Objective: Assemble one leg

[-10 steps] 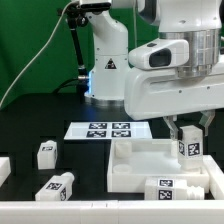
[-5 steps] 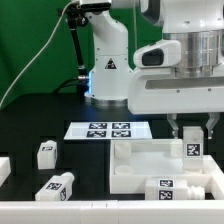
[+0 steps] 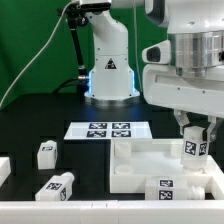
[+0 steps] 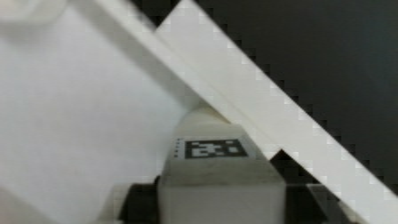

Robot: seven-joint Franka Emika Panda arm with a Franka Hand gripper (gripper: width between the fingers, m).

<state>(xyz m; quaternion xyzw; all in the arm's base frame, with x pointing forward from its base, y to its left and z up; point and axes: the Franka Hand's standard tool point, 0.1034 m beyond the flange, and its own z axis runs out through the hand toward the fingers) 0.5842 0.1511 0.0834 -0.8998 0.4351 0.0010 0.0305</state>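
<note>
My gripper (image 3: 192, 138) is shut on a leg (image 3: 191, 149), a chunky white peg with a square tag facing the camera. It holds the leg upright at the near right corner of the white square tray-like part (image 3: 140, 152), low against the raised rim. I cannot tell whether the leg touches the tray. In the wrist view the leg (image 4: 217, 160) sits between the dark fingers (image 4: 143, 200) of the gripper (image 4: 217, 202), beside the tray's slanting rim (image 4: 231, 85).
Two more legs (image 3: 45, 152) (image 3: 57, 187) lie on the black table at the exterior view's left. Another leg (image 3: 163, 186) lies in front of the tray. The marker board (image 3: 107, 129) lies behind the tray. The robot's base (image 3: 108, 70) stands at the back.
The arm has shifted toward the exterior view's right, and the held leg has moved slightly right with it. The loose legs and the tray have not moved.
</note>
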